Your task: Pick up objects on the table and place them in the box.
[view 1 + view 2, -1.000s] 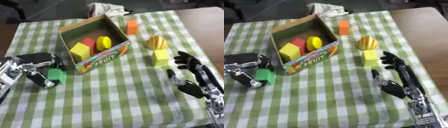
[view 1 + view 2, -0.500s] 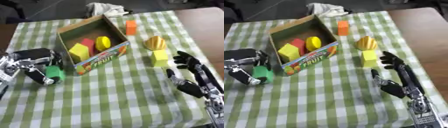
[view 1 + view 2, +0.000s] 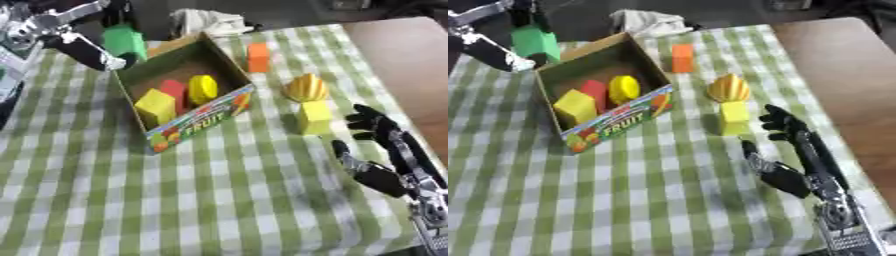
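**Green block held above the box's far-left corner**

Left eye view: the left hand (image 3: 66, 30) is pinching one green block (image 3: 125, 42), raised beside the far-left wall of the box (image 3: 199, 119). One box is holding three pieces: a yellow block (image 3: 155, 105), a red piece (image 3: 176, 91), a yellow round piece (image 3: 203, 88). A second ago the green block was low at the near left.

Right eye view: the right hand (image 3: 791, 155) is resting spread, fingers up, near right. Just left of it are lying one yellow cube (image 3: 733, 115), one toy croissant (image 3: 729, 88), one orange block (image 3: 682, 57). A white cloth (image 3: 647, 22) is lying beyond the box.
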### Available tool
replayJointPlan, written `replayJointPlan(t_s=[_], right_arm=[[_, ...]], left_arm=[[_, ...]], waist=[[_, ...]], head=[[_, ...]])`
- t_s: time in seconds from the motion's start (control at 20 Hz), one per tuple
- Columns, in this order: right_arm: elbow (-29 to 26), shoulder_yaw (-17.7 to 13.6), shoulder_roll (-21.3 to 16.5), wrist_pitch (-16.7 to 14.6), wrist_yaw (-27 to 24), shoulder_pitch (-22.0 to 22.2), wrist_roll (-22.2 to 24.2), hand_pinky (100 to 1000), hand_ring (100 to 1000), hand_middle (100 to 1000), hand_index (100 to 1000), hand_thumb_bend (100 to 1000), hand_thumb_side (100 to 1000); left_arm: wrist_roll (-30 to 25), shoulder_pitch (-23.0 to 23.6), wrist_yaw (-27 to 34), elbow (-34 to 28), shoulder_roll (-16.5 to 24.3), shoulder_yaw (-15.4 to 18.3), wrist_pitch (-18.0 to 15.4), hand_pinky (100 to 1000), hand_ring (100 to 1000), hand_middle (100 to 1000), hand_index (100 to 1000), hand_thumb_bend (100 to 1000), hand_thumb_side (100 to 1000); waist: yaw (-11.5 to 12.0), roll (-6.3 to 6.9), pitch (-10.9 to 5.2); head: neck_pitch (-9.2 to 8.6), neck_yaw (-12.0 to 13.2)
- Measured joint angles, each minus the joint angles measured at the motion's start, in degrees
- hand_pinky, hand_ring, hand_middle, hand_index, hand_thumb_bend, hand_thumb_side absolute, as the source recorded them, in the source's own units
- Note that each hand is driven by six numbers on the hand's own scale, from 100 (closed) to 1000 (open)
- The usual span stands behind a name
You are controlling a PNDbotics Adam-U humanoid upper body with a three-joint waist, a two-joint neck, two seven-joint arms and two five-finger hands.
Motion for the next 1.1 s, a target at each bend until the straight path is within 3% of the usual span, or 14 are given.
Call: replayJointPlan(t_s=[0.3,0.35,0.6,0.85,1.1], right_arm=[[0.1,0.0,0.1,0.0,-0.1,0.0,0.1,738,797,775,933,312,328],[0.1,0.0,0.1,0.0,-0.1,0.0,0.1,738,797,775,933,313,328],[0.1,0.1,0.1,0.0,-0.1,0.0,0.2,738,797,775,932,315,326],[0.1,0.1,0.1,0.0,-0.1,0.0,0.2,739,797,775,931,316,324],[0.1,0.0,-0.4,0.0,0.1,-1.1,0.3,741,799,778,932,301,322]], left_arm=[[8.4,-2.7,-6.9,12.9,-6.2,-0.1,-1.8,623,603,588,750,443,127],[9.0,-2.9,-7.8,14.3,-7.0,-0.1,-2.1,631,614,601,760,426,157],[8.7,-3.0,-10.1,17.8,-8.8,-0.1,-3.6,725,740,746,879,593,428],[7.6,-0.9,-6.9,14.3,-8.0,0.6,-3.1,718,744,751,880,570,438],[8.7,5.5,4.6,1.6,-4.0,3.1,0.4,692,713,716,861,518,418]], waist=[[-0.2,0.0,-0.02],[-0.3,0.0,-0.02],[-0.4,-0.01,-0.03],[-0.2,0.01,-0.04],[0.7,0.0,-0.04]], head=[[0.0,0.2],[0.0,0.2],[0.0,0.3],[0.0,0.2],[0.0,-0.2]])
